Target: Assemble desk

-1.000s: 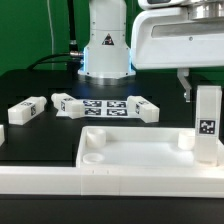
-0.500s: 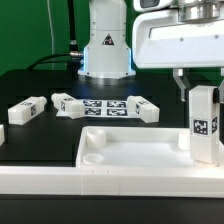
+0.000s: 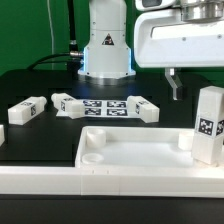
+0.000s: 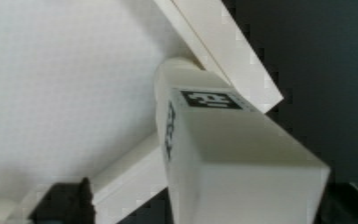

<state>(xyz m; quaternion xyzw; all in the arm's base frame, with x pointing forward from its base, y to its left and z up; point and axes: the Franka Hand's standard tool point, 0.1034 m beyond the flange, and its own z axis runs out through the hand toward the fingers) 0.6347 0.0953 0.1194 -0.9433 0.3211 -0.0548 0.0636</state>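
Your claw (image 3: 198,84) hangs wide open, gripping nothing. The short white square plastic leg (image 3: 208,122) leans at the wide white rimmed slab's (image 3: 120,150) corner on the exterior view's right, probably not fully seated.

Rises from a white base (image 3: 105,48) at the back of the exterior view, near its middle. Reaches over toward that view's right with the boxy white wrist housing (image 3: 185,40) held high and level. Points the gripper (image 3: 198,90) straight down, jaws spread wide and clamped on nothing. Shows only one dark finger (image 3: 173,84) there, hanging vertical beneath the housing. Shows in the wrist view a dark shape (image 4: 60,203) at the picture's edge, probably a finger pad.
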